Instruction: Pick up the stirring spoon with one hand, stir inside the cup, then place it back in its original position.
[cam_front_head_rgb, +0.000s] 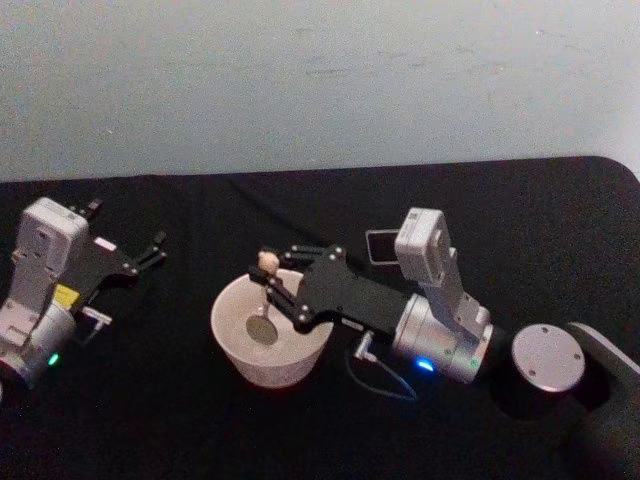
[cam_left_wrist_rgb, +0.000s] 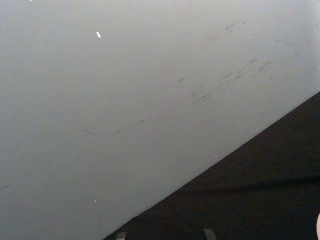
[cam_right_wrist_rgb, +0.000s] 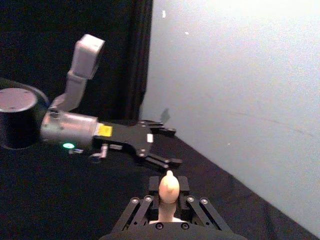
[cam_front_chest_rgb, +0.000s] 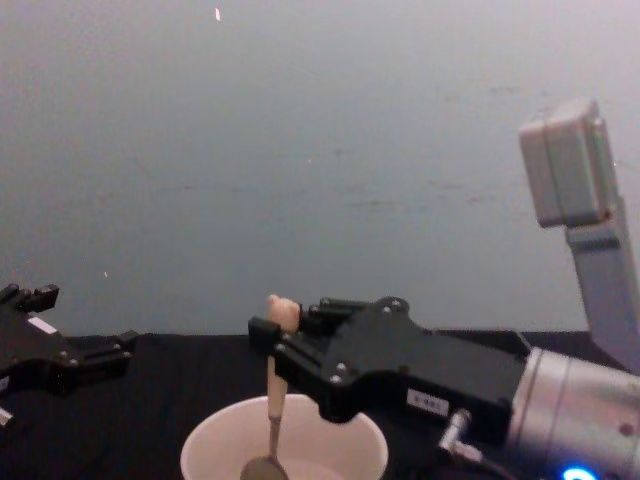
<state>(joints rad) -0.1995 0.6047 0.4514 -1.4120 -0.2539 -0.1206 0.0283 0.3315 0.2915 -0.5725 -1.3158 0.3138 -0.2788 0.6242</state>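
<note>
The cup (cam_front_head_rgb: 226, 318) sits just below my right gripper (cam_front_head_rgb: 272, 272), which pinches the spoon (cam_front_head_rgb: 265, 300) high on its handle (right under the bear head). The spoon hangs with its metal bowl inside the cup. The holder (cam_front_head_rgb: 381, 246) stands just behind that wrist. My left gripper (cam_front_head_rgb: 152, 250) rests well off to the left, spread open.

Before me a pale wall (cam_front_head_rgb: 320, 80), faintly scuffed, rises behind my table (cam_front_head_rgb: 150, 430), draped in what looks like black cloth.
</note>
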